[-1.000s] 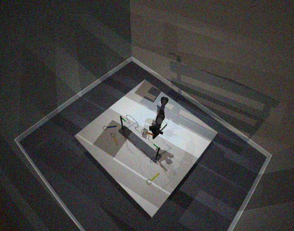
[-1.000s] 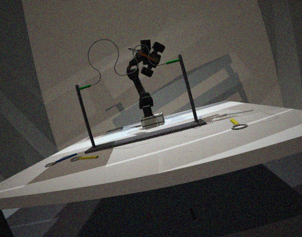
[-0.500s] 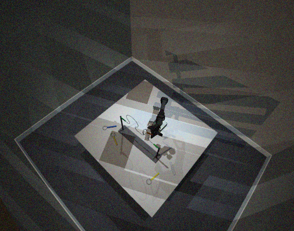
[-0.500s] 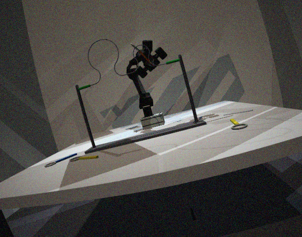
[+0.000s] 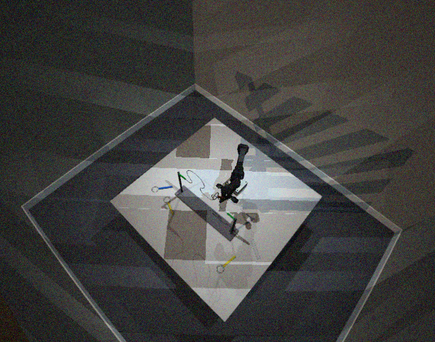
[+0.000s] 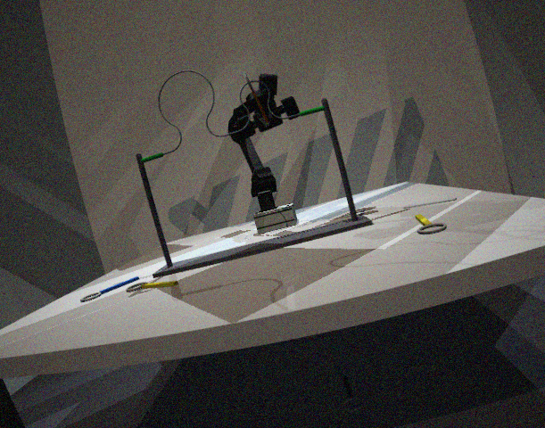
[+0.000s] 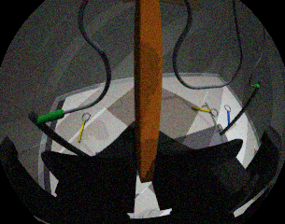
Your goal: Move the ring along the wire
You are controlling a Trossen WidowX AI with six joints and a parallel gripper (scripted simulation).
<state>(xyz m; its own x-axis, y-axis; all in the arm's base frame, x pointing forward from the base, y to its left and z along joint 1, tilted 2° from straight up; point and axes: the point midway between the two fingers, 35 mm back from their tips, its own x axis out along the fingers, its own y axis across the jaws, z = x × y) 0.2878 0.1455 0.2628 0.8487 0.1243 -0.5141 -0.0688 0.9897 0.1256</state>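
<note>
"How far had it got?" she asked.

"Partway, I judged. The gripper (image 5: pixel 220 197) (image 6: pixel 264 123) (image 7: pixel 138 125) was closed on the orange handle (image 5: pixel 220 197) (image 6: pixel 259 103) (image 7: pixel 148 89), its fingers nearly together with the handle pinched between them. So the pick-up was done."

"And the ring itself?"

"It was up by the looping grey wire (image 5: pixel 201 180) (image 6: pixel 213 99) (image 7: pixel 106 70), at the thin grey stretch between the two green sleeves. In the exterior view it was near the hump closer to the right-hand post (image 6: pixel 339 159) (image 7: pixel 58 137) (image 5: pixel 233 226). It was too fine to tell there whether the wire ran cleanly through it, or whether they touched."

"Was it on either green part?"

"No. The green sleeve by that post (image 5: pixel 231 216) (image 6: pixel 311 111) (image 7: pixel 50 116) and the green sleeve by the far post (image 5: pixel 182 177) (image 6: pixel 152 157) (image 7: pixel 257 86) both stood bare of it."

"Which one was the goal?"

"The pictures didn't settle that. My guess was the far one, with most of the bends left to thread."

"What else remained?"

"Hanging the ring on the goal sleeve, opening the fingers, and backing off until the arm touched nothing. None of that was done."
</note>
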